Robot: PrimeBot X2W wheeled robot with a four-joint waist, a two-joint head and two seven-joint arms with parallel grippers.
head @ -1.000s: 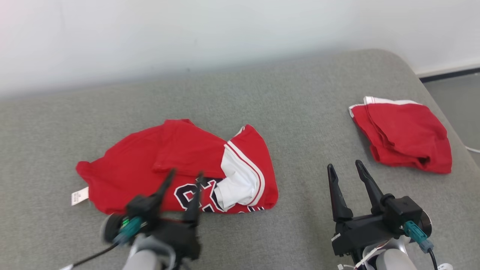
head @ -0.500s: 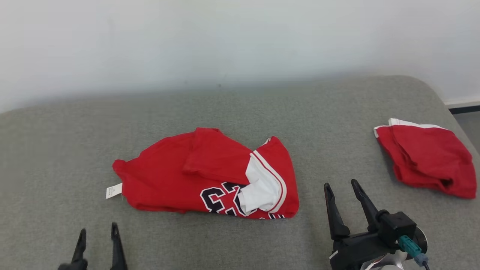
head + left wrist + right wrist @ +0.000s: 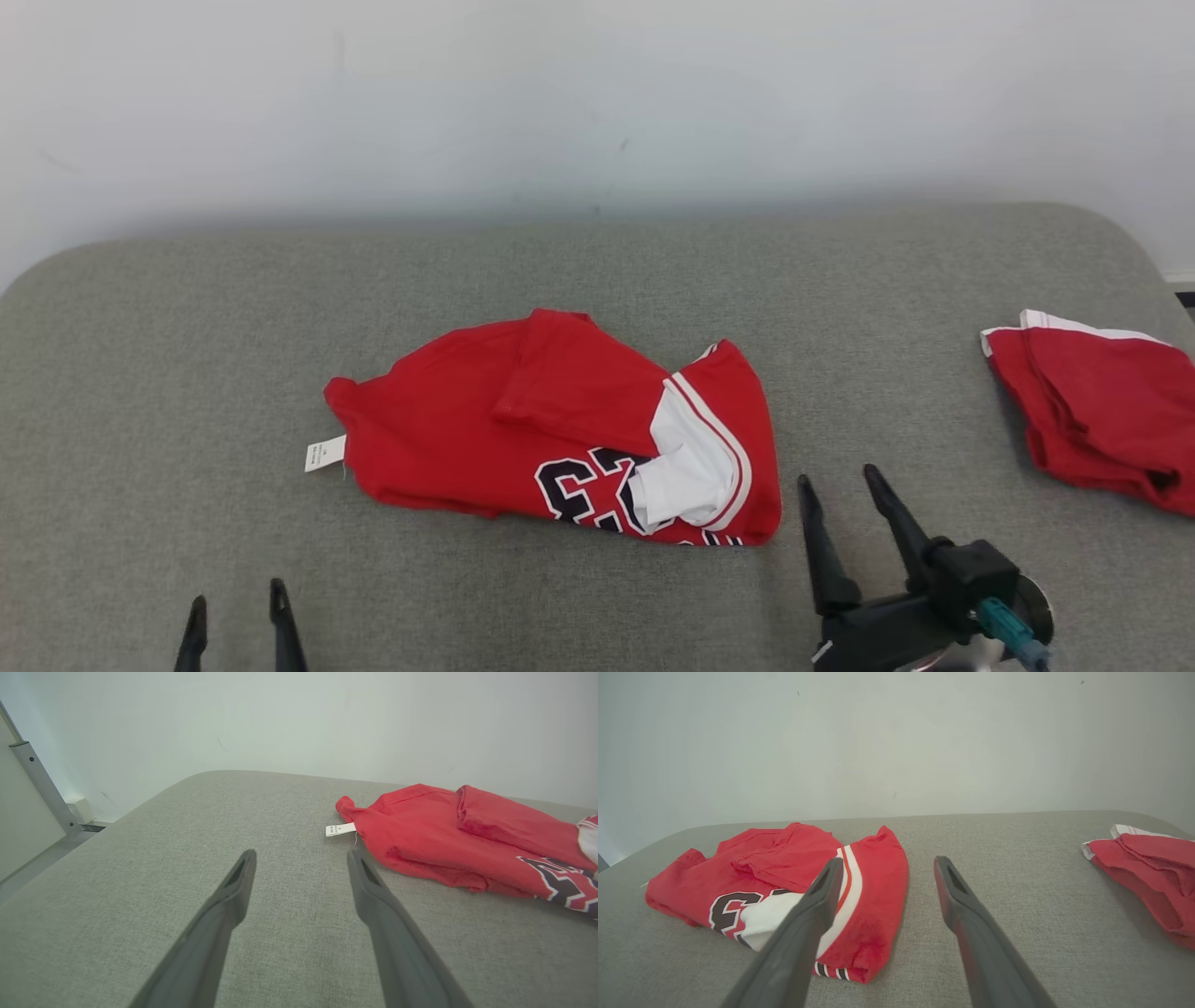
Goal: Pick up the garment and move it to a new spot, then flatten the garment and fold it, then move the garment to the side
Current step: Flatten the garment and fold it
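Two red garments are counted on one grey cushion (image 3: 187,327). One jersey (image 3: 448,439), crumpled, with a white panel and a dark number showing, is laid near the cushion's middle, and one white tag (image 3: 324,455) protrudes at its left end. One second garment (image 3: 1102,411) is set folded at the right edge. By the front edge, the left gripper (image 3: 237,597) and the right gripper (image 3: 836,476) are both held spread and empty, clear of the jersey.

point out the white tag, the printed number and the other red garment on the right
white tag (image 3: 325,455), head view, middle of the label
printed number (image 3: 569,485), head view, on a dark digit
other red garment (image 3: 1106,415), head view, its red top layer
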